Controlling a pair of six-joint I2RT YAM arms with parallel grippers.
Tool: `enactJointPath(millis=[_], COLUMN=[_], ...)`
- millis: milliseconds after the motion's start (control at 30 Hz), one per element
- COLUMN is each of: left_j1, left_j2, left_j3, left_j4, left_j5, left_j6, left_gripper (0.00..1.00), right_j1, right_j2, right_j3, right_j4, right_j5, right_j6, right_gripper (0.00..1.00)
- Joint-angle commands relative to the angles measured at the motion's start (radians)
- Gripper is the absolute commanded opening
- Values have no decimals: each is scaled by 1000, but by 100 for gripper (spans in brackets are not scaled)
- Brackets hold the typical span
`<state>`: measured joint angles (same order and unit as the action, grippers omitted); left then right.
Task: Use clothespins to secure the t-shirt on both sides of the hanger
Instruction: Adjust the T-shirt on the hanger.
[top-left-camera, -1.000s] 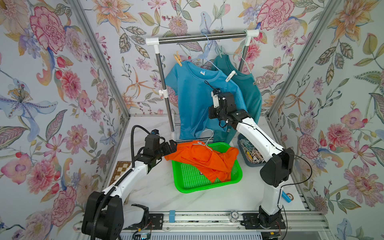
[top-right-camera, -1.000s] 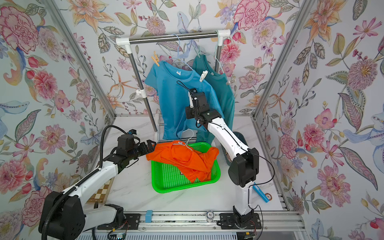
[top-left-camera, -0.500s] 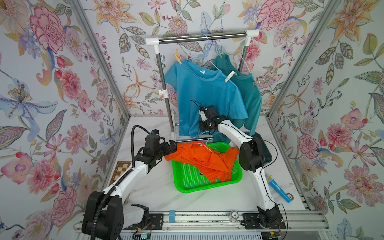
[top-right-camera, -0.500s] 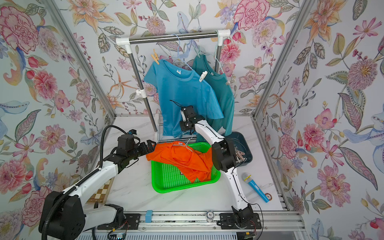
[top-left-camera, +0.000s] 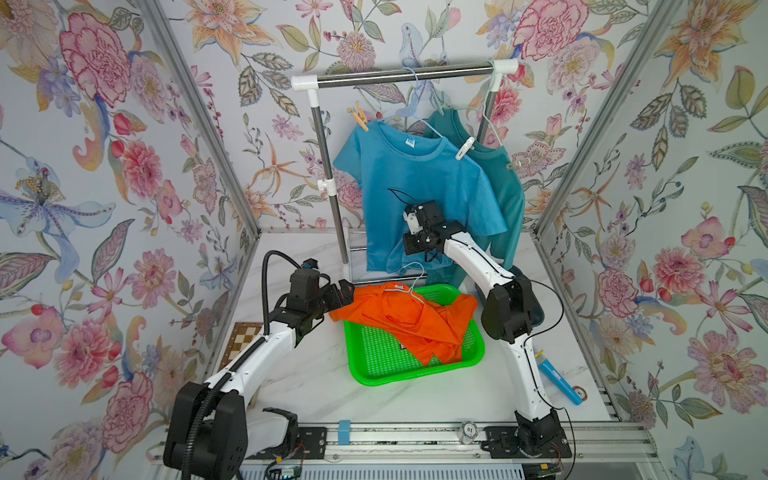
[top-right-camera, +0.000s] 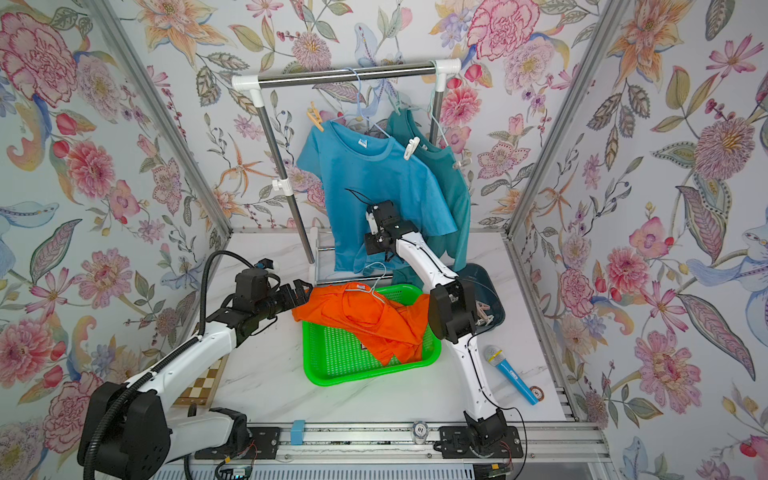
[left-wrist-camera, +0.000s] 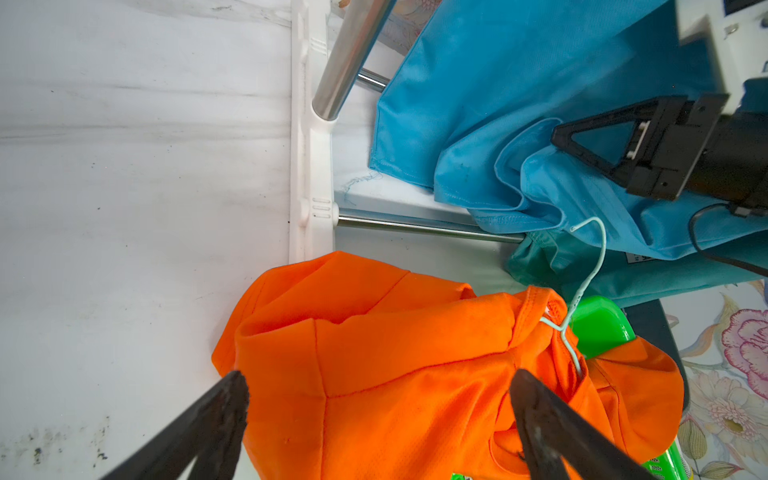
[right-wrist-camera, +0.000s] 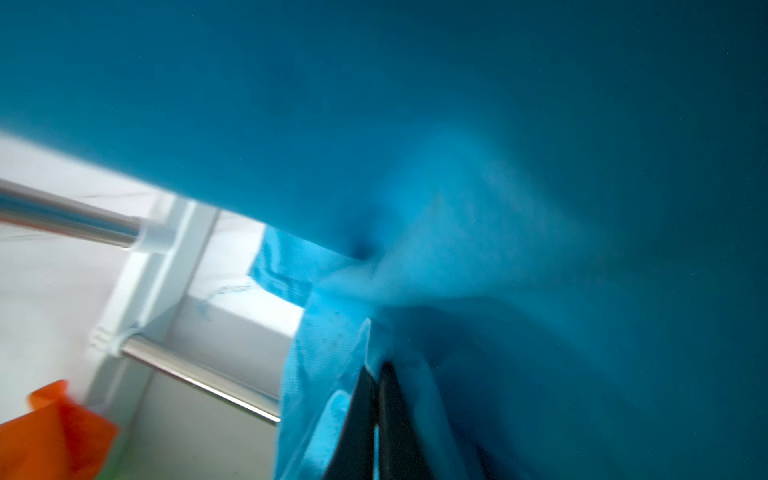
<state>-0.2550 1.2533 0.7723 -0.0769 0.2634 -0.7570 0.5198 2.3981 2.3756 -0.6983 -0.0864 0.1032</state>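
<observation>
Far left, a wooden chessboard lies flat on the white marble-look tabletop. Left gripper is spread wide at the edge of the crumpled orange t-shirt. On my wrist feed the shirt's shoulder sits between the fingers, nothing clamped. That shirt is on a pale wire hanger, hook poking out of the collar, and it drapes over the rim of the bright green perforated plastic basket. Behind it stands the steel garment rack with white plastic joints. Bright blue t-shirt hangs from the top rail, pinned at both shoulders: tan clothespin on the shoulder by the rack's upright, white clothespin on the other. Right gripper is down at that shirt's hem, fingers pressed together, tips in bunched blue fabric. I can't tell whether any cloth is actually caught. Darker teal t-shirt hangs just behind, with a small pale clothespin on it. Further right, spare clothespins are piled in a dark blue plastic bin, partly hidden by the right arm's elbow. Blue-handled toy microphone lies on the table at far right.
</observation>
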Motion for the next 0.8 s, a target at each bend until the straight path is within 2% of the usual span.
enactJointPath(millis=[0, 200, 433, 633, 767], left_j1=[8, 10, 13, 17, 20], left_j2=[-11, -32, -32, -50, -57], left_j3=[11, 10, 10, 8, 12], left_j4=[14, 2, 5, -10, -19], left_j5=[25, 9, 20, 15, 9], left_j6=[-4, 15, 15, 20, 21], left_gripper=[100, 100, 100, 100, 100], right_j1=[60, 112, 123, 51, 28], right_j2=[39, 11, -17, -14, -30], right_j3=[162, 201, 191, 215, 242], right_j4=[-62, -26, 23, 129, 167], right_j5=[-70, -165, -120, -168, -150], right_j6=[2, 46, 81, 191, 224], right_gripper=[0, 0, 0, 0, 0])
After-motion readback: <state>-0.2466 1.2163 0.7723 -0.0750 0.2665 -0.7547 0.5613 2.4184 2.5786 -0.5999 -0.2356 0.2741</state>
